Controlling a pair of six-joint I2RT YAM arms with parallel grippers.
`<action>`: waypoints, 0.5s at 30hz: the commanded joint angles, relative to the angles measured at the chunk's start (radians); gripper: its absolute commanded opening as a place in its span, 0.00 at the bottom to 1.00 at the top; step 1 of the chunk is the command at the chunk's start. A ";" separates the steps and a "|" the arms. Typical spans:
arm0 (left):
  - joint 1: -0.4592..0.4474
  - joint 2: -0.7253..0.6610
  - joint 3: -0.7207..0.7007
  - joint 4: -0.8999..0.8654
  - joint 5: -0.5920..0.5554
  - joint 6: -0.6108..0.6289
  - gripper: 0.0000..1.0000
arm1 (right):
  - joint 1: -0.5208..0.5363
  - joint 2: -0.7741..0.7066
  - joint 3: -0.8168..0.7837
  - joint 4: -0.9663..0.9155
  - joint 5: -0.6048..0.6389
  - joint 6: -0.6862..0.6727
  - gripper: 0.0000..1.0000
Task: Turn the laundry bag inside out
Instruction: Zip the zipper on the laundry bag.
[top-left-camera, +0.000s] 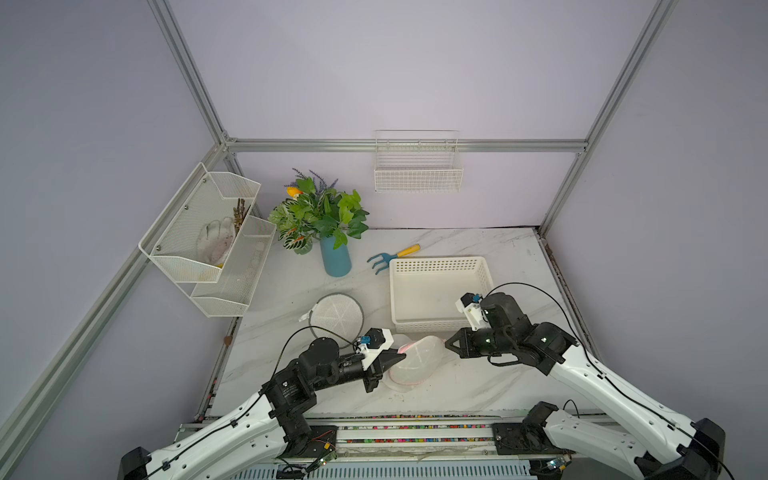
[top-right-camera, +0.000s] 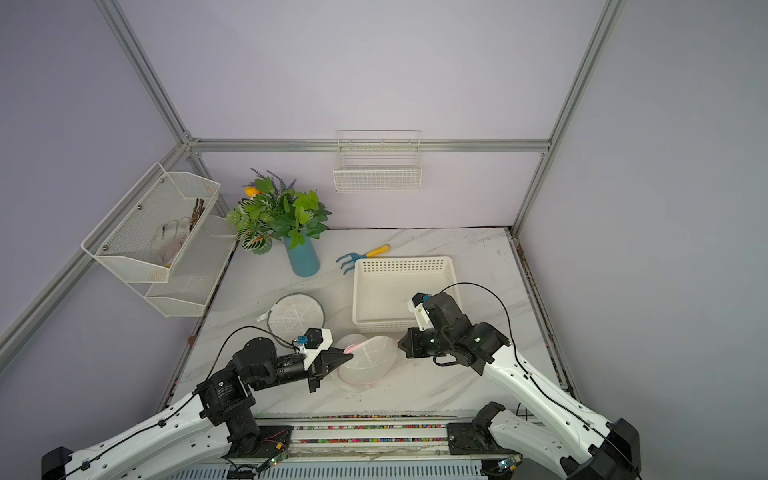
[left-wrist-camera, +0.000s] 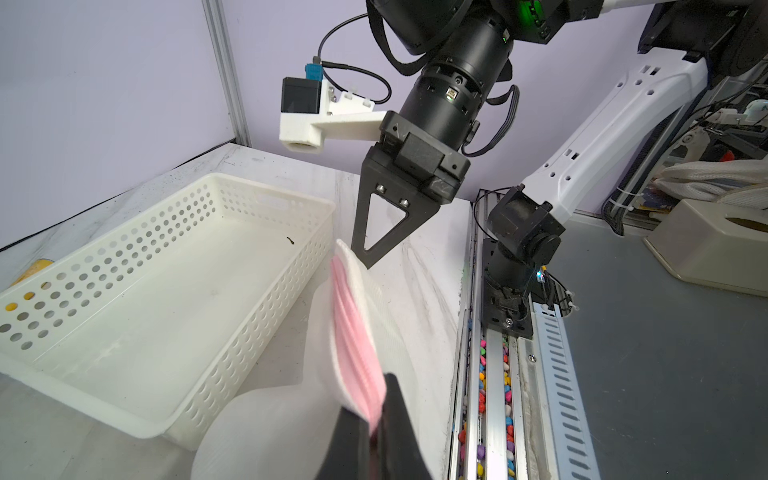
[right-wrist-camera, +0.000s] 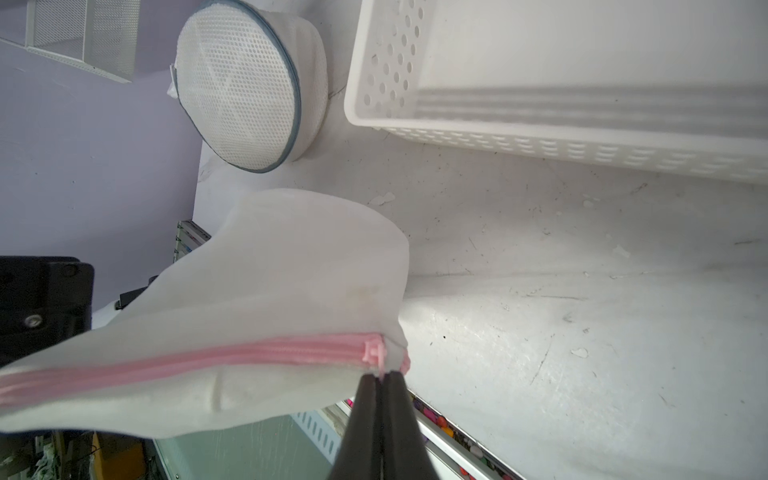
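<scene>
The left fingers (top-left-camera: 392, 360) are clenching on one end of the laundry bag (top-left-camera: 415, 362), and the left wrist view shows them (left-wrist-camera: 400, 415) pinching the pink zipper (left-wrist-camera: 353, 324) edge between them. The right fingers (top-left-camera: 449, 343) are clamping the opposite end; in the right wrist view they (right-wrist-camera: 365, 403) are pressing together on the pink pull tab of the zipper's slider (right-wrist-camera: 374, 353).

The white mesh bag is stretching between the two sets of fingers in both top views (top-right-camera: 368, 361), with the zipper line running from one pair of fingers to the other (right-wrist-camera: 208, 353). Its rounded body is sagging below the fingers toward the marble worktop (top-left-camera: 478, 382); whether it is touching the surface cannot be told.

Just beyond the right fingers, a white perforated basket (top-left-camera: 436, 264) is sitting on the worktop. Beyond the left fingers, a second round mesh bag with a grey rim (top-left-camera: 337, 315) is lying flat, apart from the held one. Farther off from both, a blue hand rake with a yellow handle (top-left-camera: 392, 255) is lying behind the basket, and a blue vase of artificial plants (top-left-camera: 336, 259) is standing near the back wall.
</scene>
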 joint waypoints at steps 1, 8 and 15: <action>-0.001 0.008 0.036 0.051 -0.004 -0.037 0.00 | -0.009 0.004 0.015 -0.012 -0.014 -0.012 0.00; 0.020 0.005 -0.027 0.049 0.144 -0.288 0.00 | -0.014 -0.035 0.062 -0.012 0.055 0.000 0.56; 0.055 0.033 -0.176 0.440 0.267 -0.561 0.00 | -0.035 -0.049 0.058 -0.014 0.094 -0.004 0.64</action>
